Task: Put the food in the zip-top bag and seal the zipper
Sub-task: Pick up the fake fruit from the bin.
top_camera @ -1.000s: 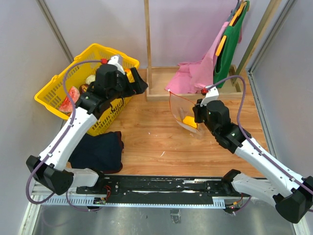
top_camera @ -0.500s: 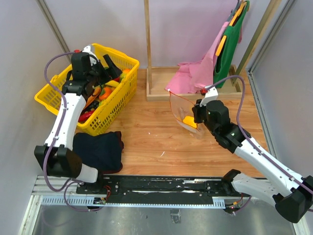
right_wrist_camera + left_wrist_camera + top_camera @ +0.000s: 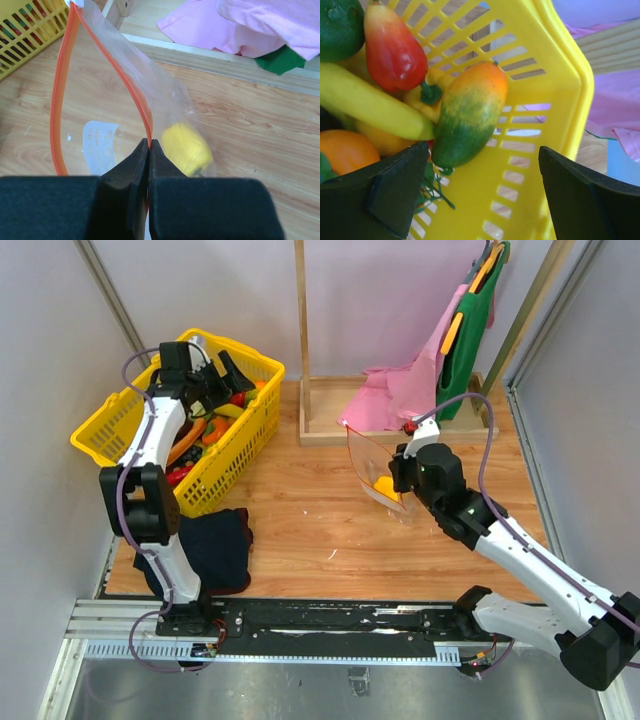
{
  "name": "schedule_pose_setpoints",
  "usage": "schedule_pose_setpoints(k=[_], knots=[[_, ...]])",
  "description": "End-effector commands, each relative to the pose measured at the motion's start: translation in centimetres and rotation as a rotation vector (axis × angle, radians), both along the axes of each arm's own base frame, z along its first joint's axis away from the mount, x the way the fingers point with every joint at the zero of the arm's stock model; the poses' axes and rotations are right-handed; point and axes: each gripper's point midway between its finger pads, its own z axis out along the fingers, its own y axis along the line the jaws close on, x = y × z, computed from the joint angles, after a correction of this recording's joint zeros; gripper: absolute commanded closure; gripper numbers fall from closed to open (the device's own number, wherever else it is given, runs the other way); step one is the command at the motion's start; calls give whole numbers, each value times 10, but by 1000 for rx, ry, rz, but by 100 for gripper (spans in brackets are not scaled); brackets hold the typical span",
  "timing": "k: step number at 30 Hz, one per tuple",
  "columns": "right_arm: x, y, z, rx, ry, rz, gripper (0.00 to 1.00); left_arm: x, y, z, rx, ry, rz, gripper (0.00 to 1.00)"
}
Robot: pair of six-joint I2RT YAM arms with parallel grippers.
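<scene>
At upper left, the left gripper (image 3: 485,185) hangs over the yellow basket (image 3: 567,75), fingers apart, above a green-orange mango (image 3: 470,117). Centre right, the right gripper (image 3: 149,150) is clamped on the zipper (image 3: 59,100) of the bag (image 3: 165,100). The bag's mouth gapes, with one yellow fruit (image 3: 186,147) inside.
</scene>
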Motion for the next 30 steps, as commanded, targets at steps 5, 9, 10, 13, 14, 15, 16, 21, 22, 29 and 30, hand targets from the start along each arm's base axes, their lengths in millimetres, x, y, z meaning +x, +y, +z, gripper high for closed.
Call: schedule_pose_setpoints(k=[5, 9, 10, 13, 14, 15, 16, 21, 22, 29, 30], knots=[[5, 1, 3, -18, -6, 17, 99, 35, -5, -18, -60, 2, -72, 9], [6, 2, -1, -26, -1, 18, 99, 39, -15, -33, -102, 25, -129, 11], [6, 2, -1, -29, -1, 18, 99, 40, -18, -36, -113, 24, -146, 11], [7, 2, -3, -35, 4, 20, 99, 37, -26, -44, -143, 32, -196, 13], [8, 3, -4, -37, 6, 21, 99, 36, -28, -47, -147, 39, -204, 13], [8, 3, -5, -37, 8, 23, 99, 36, -28, -51, -148, 46, -209, 15], [8, 3, -6, -38, 10, 22, 99, 36, -28, -54, -146, 51, -212, 17], [8, 4, -6, -39, 12, 25, 99, 35, -28, -61, -138, 56, -216, 32], [8, 4, -6, -39, 12, 25, 99, 35, -28, -59, -136, 52, -217, 36], [8, 5, -6, -37, 15, 27, 99, 28, -18, -26, -64, -12, -176, 67], [8, 5, -6, -37, 15, 27, 99, 27, -16, -20, -54, -22, -166, 67]])
